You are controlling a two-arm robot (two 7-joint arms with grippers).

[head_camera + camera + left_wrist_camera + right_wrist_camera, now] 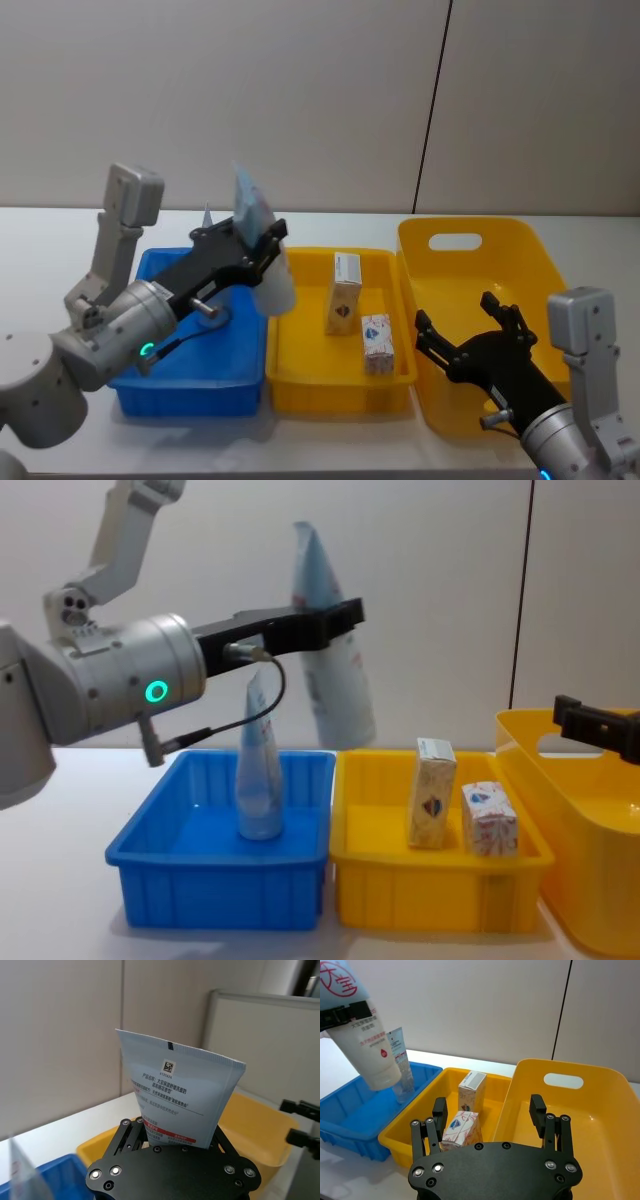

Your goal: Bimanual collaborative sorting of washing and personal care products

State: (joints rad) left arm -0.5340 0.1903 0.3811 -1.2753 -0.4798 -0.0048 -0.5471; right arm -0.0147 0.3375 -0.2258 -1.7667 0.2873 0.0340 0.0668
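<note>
Above the seam between blue bin and middle yellow bin, left hand pinches 1 pale pouch, well clear of both rims. 2nd pouch stands upright in blue bin. Right hand hangs spread over large yellow bin.

Place: a robot test room, like a lab
Walls: plain pale wall panels with one dark seam
Counter: flat white counter
Bins: blue plastic bin just beside yellow plastic bin
</note>
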